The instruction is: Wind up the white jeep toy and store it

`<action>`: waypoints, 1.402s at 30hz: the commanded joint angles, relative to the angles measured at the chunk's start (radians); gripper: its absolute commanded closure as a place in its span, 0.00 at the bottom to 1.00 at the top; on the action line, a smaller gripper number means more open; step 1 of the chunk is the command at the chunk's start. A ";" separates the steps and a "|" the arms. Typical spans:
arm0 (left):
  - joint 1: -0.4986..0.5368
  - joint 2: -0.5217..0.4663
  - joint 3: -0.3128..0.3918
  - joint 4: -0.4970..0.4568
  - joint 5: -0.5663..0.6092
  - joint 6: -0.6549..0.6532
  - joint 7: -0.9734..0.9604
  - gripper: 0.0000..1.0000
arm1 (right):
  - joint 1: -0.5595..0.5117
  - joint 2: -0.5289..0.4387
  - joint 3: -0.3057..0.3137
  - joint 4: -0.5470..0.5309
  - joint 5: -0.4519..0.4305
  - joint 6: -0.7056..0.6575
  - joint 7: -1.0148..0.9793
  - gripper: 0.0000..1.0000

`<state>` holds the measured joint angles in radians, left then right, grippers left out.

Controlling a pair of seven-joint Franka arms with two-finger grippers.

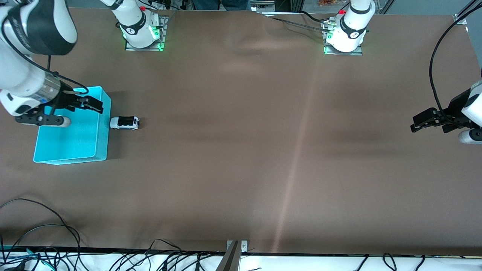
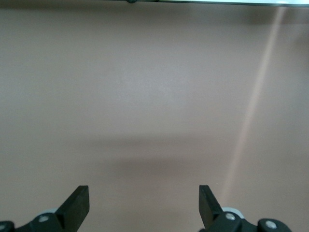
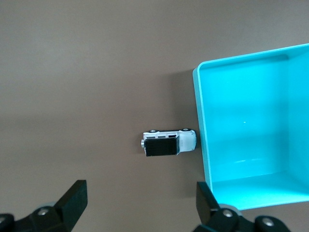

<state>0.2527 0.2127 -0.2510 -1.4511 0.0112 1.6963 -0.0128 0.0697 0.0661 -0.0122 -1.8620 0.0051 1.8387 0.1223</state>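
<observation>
Since the white jeep toy [image 1: 124, 122] is so tiny next to the turquoise bin [image 1: 98, 145], it can be assumed to be really light, rigid plastic or die-cast, nothing squishy about it. It's parked on its wheels on the brown surface [image 1: 241, 150], just beside the bin's wall on the side toward the left arm's end, and whether it's actually touching the wall can't be made out for sure. The bin itself looks empty.

Handling-wise, the smooth body is probably a bit slippery, and it'll likely roll if nudged along its length. A pinch across the two long flanks, around the middle of the body, would probably be the safest bet, so the wheels are kept free for the winding part. The bin wall being so close could get in the way of one finger.

The right end effector [image 1: 90, 104] is held over the bin's edge, spread wide open with nothing gripped. The left end effector [image 1: 418, 126] is parked over the surface at the left arm's end, also wide open and empty, just waiting.
</observation>
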 commanded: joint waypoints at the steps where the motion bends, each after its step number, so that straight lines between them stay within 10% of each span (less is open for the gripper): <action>1: 0.000 0.007 0.001 0.021 -0.025 -0.021 0.022 0.00 | -0.004 -0.026 0.008 -0.123 0.003 0.097 0.014 0.00; 25: 0.000 0.007 0.001 0.020 -0.023 -0.021 0.022 0.00 | -0.011 -0.020 0.006 -0.421 -0.001 0.283 0.025 0.00; 42: 0.000 0.007 0.001 0.020 -0.023 -0.029 0.022 0.00 | -0.025 0.001 0.006 -0.577 -0.005 0.531 0.582 0.00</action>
<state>0.2527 0.2131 -0.2513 -1.4511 0.0112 1.6912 -0.0128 0.0533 0.0773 -0.0138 -2.3880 0.0050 2.3015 0.5682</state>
